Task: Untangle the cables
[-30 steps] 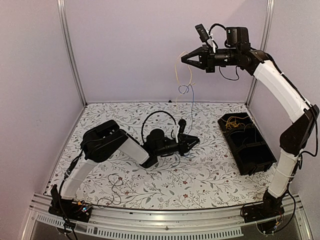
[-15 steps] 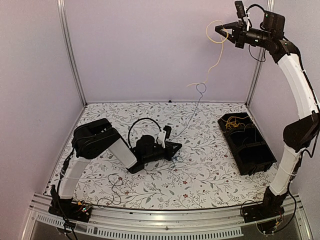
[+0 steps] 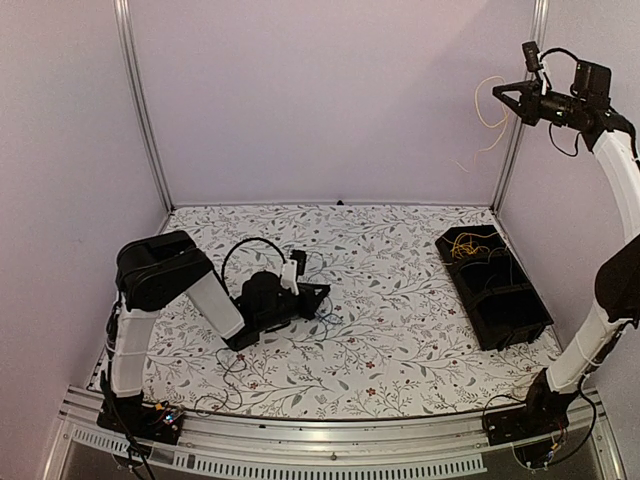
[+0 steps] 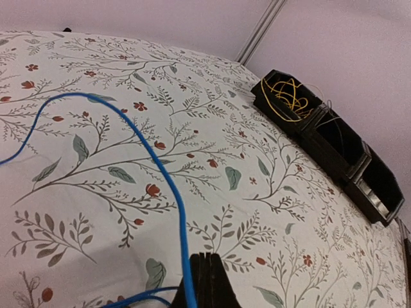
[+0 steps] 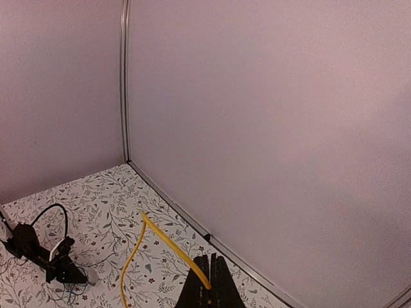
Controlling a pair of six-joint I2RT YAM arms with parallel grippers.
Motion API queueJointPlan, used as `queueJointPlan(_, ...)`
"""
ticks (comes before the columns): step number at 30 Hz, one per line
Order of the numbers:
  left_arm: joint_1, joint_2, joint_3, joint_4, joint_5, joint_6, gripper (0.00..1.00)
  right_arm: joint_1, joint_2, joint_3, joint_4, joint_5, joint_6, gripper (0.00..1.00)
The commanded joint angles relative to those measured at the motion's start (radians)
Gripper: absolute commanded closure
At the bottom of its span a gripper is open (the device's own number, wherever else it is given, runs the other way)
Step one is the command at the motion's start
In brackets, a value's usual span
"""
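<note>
Currently right gripper (image 3: 504,94) sits high in the upper right of the top view, fingers pressed together on yellow cable (image 5: 168,242), which dangles free in the air. Left gripper (image 3: 322,291) lies low on the table (image 3: 400,350), left of centre, pinching blue cable (image 4: 160,163), which arcs over the tabletop. Bin (image 3: 508,312) at right holds more yellow wires (image 4: 286,96).

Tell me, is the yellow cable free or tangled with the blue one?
Free: the yellow cable dangles alone from the raised right gripper; the blue cable lies on the table.
</note>
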Motion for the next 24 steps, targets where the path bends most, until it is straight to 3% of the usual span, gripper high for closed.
queueJointPlan(1,0.015,-0.051,-0.033,0.022,-0.022,0.009,1.00,-0.007,-0.072,-0.108,-0.012,0.092,-0.090,1.00)
queueJointPlan(24,0.016,-0.077,-0.033,0.056,0.015,-0.001,1.00,-0.056,-0.003,-0.408,-0.004,0.204,-0.235,1.00)
